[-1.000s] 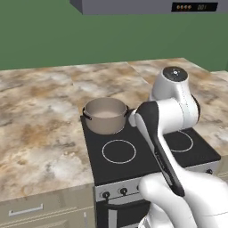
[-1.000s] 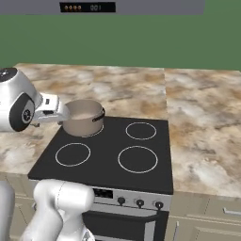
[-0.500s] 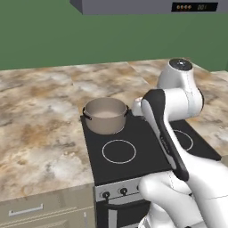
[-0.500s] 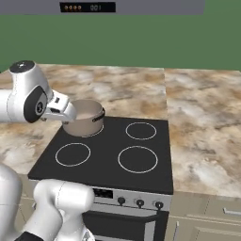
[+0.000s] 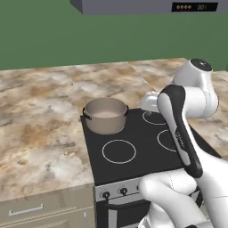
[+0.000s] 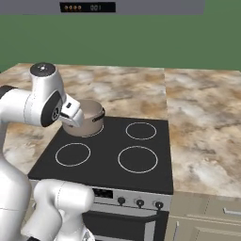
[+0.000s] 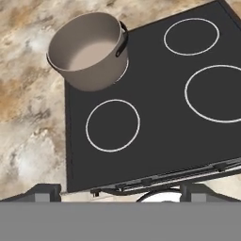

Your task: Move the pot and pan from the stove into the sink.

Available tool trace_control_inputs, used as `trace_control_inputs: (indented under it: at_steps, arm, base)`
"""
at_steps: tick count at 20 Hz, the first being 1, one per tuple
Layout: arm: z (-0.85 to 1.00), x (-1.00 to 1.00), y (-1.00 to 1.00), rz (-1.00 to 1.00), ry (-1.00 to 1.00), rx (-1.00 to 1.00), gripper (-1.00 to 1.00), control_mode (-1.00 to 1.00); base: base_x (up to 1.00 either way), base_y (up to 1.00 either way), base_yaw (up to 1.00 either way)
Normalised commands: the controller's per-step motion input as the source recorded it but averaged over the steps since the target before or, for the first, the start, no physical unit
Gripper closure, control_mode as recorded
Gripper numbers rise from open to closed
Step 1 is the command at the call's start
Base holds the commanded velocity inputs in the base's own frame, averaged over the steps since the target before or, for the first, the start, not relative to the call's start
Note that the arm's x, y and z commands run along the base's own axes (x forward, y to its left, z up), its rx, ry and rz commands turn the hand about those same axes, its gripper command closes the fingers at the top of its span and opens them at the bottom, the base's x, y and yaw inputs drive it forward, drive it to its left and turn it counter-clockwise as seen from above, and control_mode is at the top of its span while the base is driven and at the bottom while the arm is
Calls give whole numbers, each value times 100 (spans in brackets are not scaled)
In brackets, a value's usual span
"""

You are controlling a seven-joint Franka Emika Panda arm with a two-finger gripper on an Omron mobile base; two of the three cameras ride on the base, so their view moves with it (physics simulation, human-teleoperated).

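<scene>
- Pot (image 5: 105, 115): upright on the rear-left burner of the stove (image 5: 147, 149), empty, beige inside exposed; also at upper left of the hand view (image 7: 89, 49), with one dark side handle (image 7: 123, 37) on the wall facing the cooktop centre.
- Gripper (image 7: 120, 190): well above the cooktop, looking down over its front edge; fingertips (image 7: 44, 192) set wide apart at the bottom corners, nothing between them.
- Other three burner rings: bare; no pan on any part of the cooktop in view. Sink likewise outside these views, so its side cannot be told.
- Step in hand, as judged: approach to the pot, the last of two items to carry off.
- For a sound grasp: hand brought over the pot's near rim, one finger inside the wall and one outside, or else across a side handle; jaws kept spread until the rim sits fully between them.
- Descent best made vertical, with the wrist turned so the fingers straddle the wall squarely; a slanted entry likely to nudge the pot toward the marbled counter (image 5: 40, 120) behind.
- Risk: thin, curved wall liable to slip or tilt under a one-sided pinch; deep bite and a level lift advisable before any swing away.
</scene>
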Motion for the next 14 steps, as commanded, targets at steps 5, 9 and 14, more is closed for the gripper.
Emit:
trace_control_inputs:
  at_steps: [5,9,14]
  arm:
    - [-3,26,10,-6,0,2,-100,-100]
    - [-12,37,15,-6,0,0,-100,-100]
    - [-13,35,12,-6,0,0,-100,-100]
  base:
    - [0,0,0]
    - [0,0,0]
    - [0,0,0]
